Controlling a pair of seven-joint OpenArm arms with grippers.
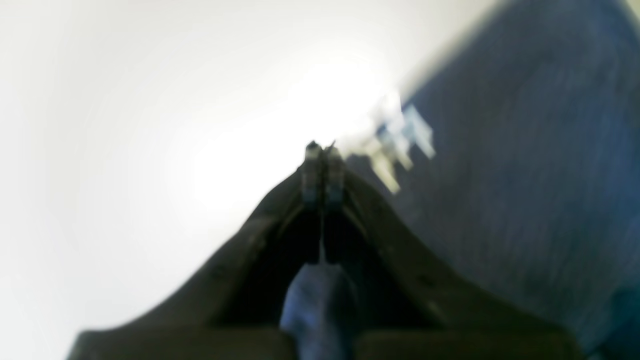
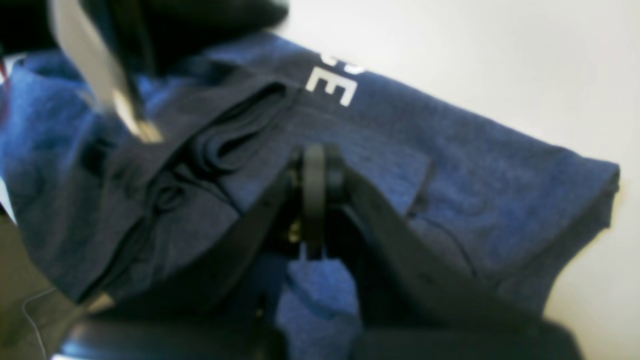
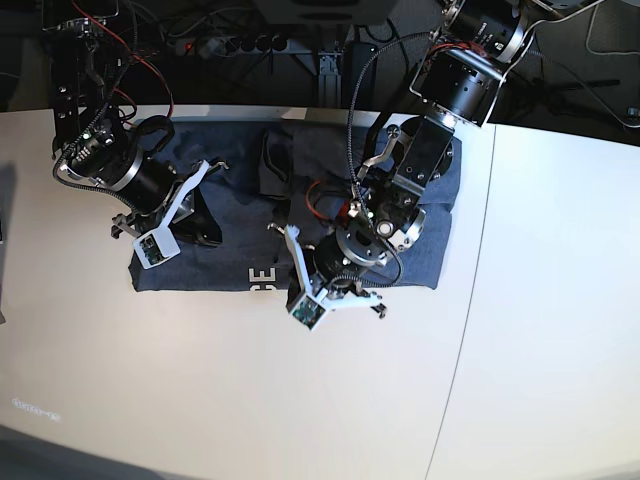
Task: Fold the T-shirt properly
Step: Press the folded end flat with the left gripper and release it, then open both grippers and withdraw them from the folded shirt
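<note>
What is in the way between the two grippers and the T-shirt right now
Nothing visible. The left gripper and the right gripper are both shut, each with blue fabric of the T-shirt in view beyond its fingers.

White surface in two panels, a seam running diagonally at right. Dark background behind the far edge holds a power strip and loose red and black cables

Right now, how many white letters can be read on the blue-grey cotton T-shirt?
2: white block letters "C" and "E" at the blue-grey cotton T-shirt front edge; the arms probably hide more.
</note>
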